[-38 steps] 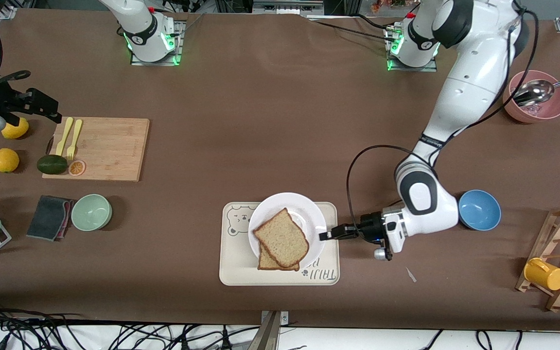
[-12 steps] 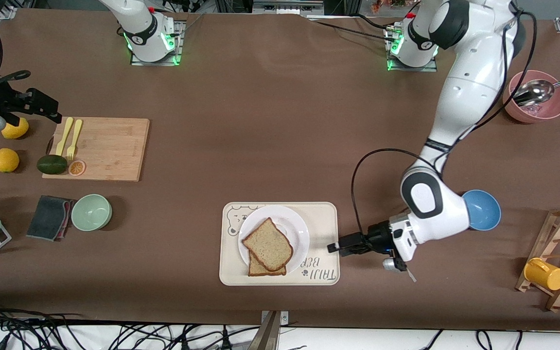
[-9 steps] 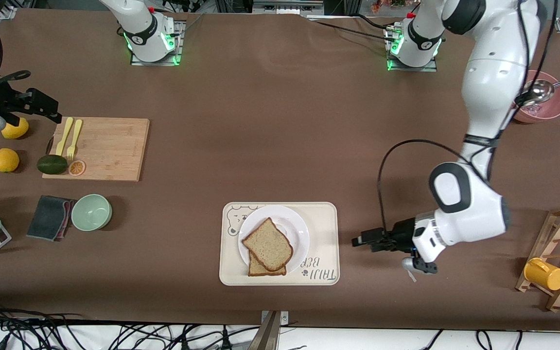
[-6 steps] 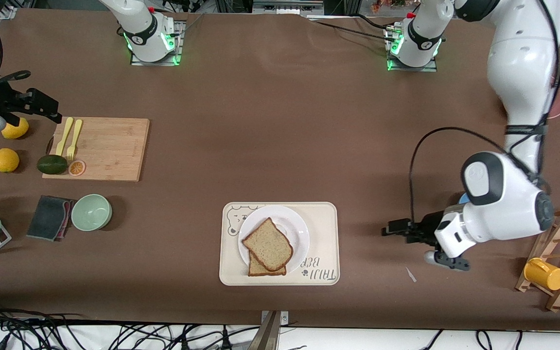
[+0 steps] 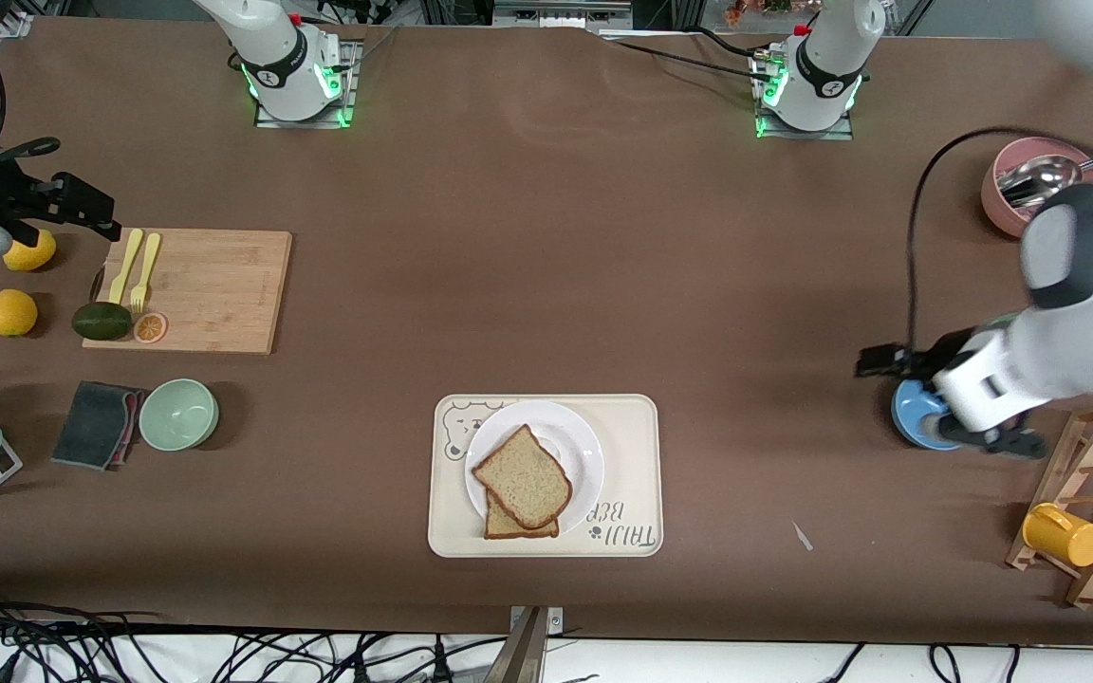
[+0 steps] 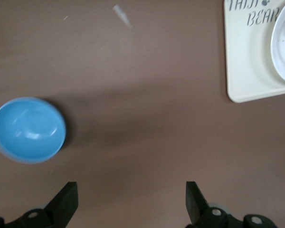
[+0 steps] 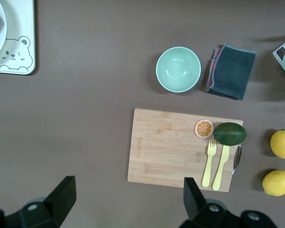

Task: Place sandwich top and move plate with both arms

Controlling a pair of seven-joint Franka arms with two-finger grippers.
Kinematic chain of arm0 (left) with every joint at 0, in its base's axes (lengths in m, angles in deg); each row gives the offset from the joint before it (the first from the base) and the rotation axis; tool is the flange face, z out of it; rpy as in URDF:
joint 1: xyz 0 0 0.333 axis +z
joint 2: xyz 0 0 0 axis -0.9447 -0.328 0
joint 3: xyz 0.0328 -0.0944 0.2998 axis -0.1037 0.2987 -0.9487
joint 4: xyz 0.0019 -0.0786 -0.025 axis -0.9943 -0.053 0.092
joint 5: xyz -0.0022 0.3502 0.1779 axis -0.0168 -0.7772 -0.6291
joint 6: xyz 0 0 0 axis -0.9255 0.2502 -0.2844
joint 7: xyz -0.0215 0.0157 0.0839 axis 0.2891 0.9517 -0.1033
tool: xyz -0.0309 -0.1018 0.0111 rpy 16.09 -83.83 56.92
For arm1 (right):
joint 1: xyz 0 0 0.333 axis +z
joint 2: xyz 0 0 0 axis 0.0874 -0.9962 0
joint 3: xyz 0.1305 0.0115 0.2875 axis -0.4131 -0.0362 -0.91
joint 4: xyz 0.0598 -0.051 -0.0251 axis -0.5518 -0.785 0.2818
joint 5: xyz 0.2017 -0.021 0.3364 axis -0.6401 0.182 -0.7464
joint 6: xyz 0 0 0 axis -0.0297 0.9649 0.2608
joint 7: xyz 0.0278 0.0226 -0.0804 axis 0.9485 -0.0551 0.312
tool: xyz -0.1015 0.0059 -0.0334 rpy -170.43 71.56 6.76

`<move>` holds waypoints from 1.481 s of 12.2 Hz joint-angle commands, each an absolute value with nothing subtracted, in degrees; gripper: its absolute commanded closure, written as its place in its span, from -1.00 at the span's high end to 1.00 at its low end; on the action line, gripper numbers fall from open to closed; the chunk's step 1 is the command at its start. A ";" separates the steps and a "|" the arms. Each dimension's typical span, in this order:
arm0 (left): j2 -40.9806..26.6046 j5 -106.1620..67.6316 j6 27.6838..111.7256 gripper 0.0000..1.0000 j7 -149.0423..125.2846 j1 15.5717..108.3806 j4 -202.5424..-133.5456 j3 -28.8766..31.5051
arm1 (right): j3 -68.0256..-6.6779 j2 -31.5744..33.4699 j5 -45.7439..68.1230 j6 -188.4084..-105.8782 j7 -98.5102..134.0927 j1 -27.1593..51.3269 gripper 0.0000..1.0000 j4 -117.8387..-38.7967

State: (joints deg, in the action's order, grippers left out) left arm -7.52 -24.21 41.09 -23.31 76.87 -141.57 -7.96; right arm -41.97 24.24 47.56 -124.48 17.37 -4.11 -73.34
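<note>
Black fingers of the left gripper stand wide apart and hold nothing; between them only the brown table shows. In the front view this gripper hangs in the air just beside the blue bowl, toward the left arm's end of the table, and the left arm goes from it up to the edge of the picture. The same blue bowl appears in the left wrist view.

The right gripper also has its fingers spread open and empty. In the front view it is over the table at the right arm's end, close to a lemon and the wooden cutting board. This arm waits there.

The sandwich top lies on the darker bread slice, turned a little so the lower slice shows at the edge nearer to the front camera. Both slices rest on the plate, and the plate stands on the cream bear tray, toward the end with the bear face. The tray is near the table edge closest to the front camera, well apart from both grippers.

On the cutting board lie a yellow fork, a yellow knife, an avocado and an orange slice. A green bowl and a dark cloth are nearer to the front camera than the board. A pink bowl with a spoon stands at the left arm's end
</note>
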 commanded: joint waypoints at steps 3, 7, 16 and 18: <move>2.08 -25.88 35.69 1.00 -23.26 81.75 -145.76 -7.52 | -42.01 25.03 46.72 -124.86 17.07 -4.14 1.00 -73.95; 5.15 -27.81 35.34 1.00 -20.54 81.66 -145.94 -7.26 | -42.01 25.03 46.72 -124.95 17.15 -4.14 1.00 -73.95; 13.50 -31.68 33.40 1.00 -19.55 69.60 -152.87 -17.65 | -41.92 25.03 46.72 -124.86 17.15 -4.22 1.00 -73.95; 16.22 -31.68 33.92 1.00 -19.74 65.50 -157.43 -21.40 | -41.92 25.03 46.72 -124.95 17.15 -4.22 1.00 -73.95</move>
State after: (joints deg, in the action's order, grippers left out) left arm 12.19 -29.46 33.07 -19.65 69.31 -151.54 -18.22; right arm -41.96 24.24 47.56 -124.59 17.37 -4.11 -73.34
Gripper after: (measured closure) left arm 0.000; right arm 0.000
